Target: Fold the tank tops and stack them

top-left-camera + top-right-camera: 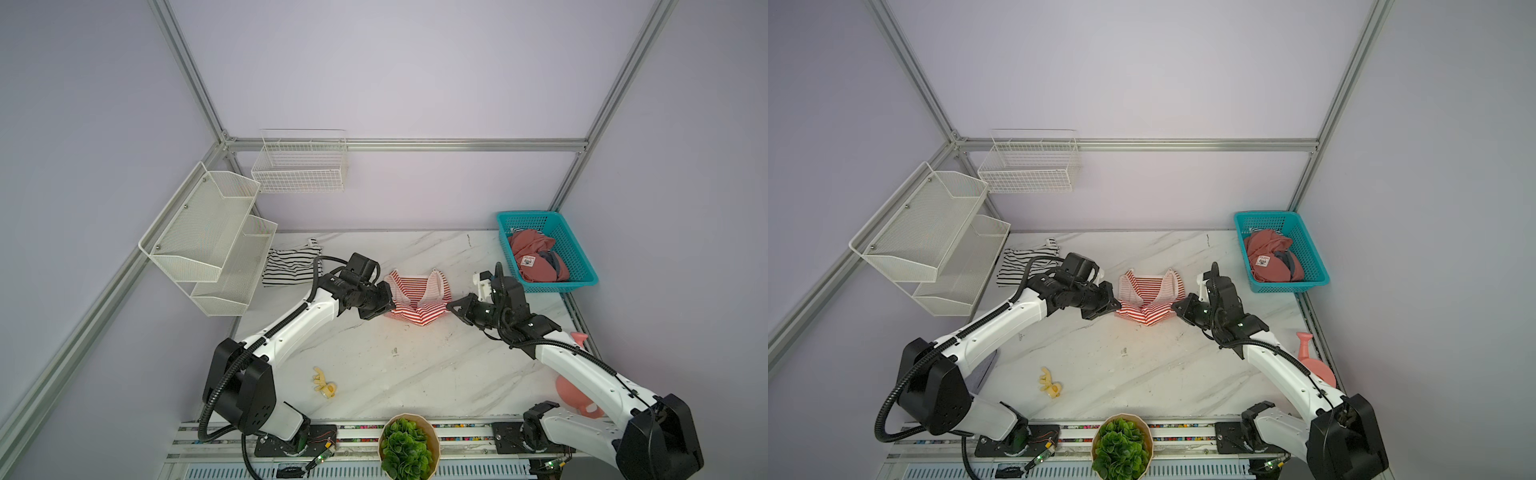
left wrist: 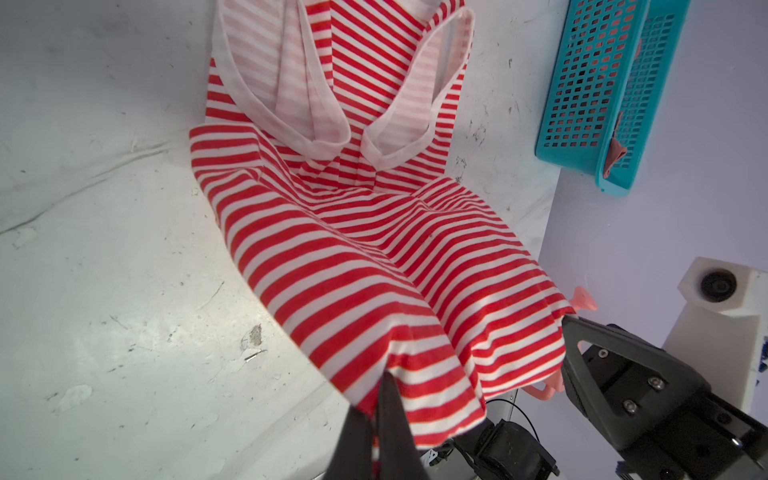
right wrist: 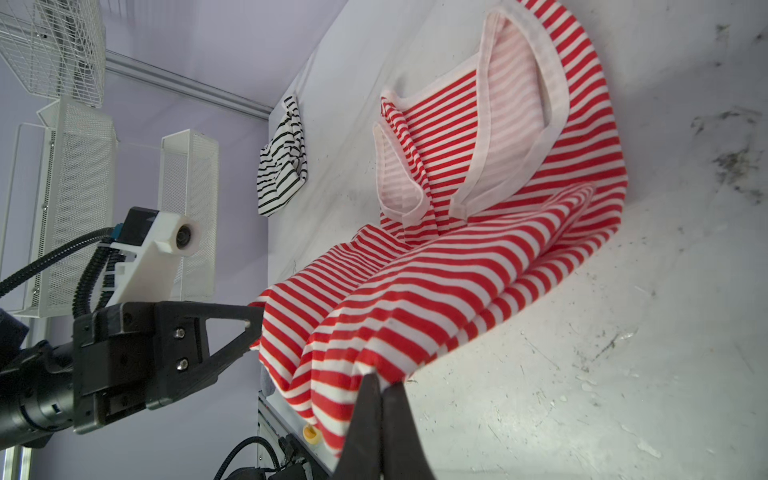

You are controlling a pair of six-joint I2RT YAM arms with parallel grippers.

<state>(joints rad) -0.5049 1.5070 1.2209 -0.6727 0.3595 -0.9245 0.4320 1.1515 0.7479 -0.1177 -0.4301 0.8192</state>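
Red-and-white tank top (image 1: 417, 309) stretches between my grippers: my left gripper (image 1: 390, 305) pinches one hem corner, my right gripper (image 1: 450, 306) pinches the other. The black-and-white tank top (image 1: 291, 266) lies beyond my left gripper, well apart.

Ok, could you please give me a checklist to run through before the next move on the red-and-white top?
1. The left gripper is shut on one hem corner of the red-and-white tank top: ok.
2. The right gripper is shut on the opposite hem corner: ok.
3. Hem taut between the two grips: not ok, it sags in folds in the middle.
4. Strap end resting on the table: ok.
5. Both fabric layers caught in each grip: cannot tell.
6. The black-and-white tank top lies apart from the fold, at the far left: ok.
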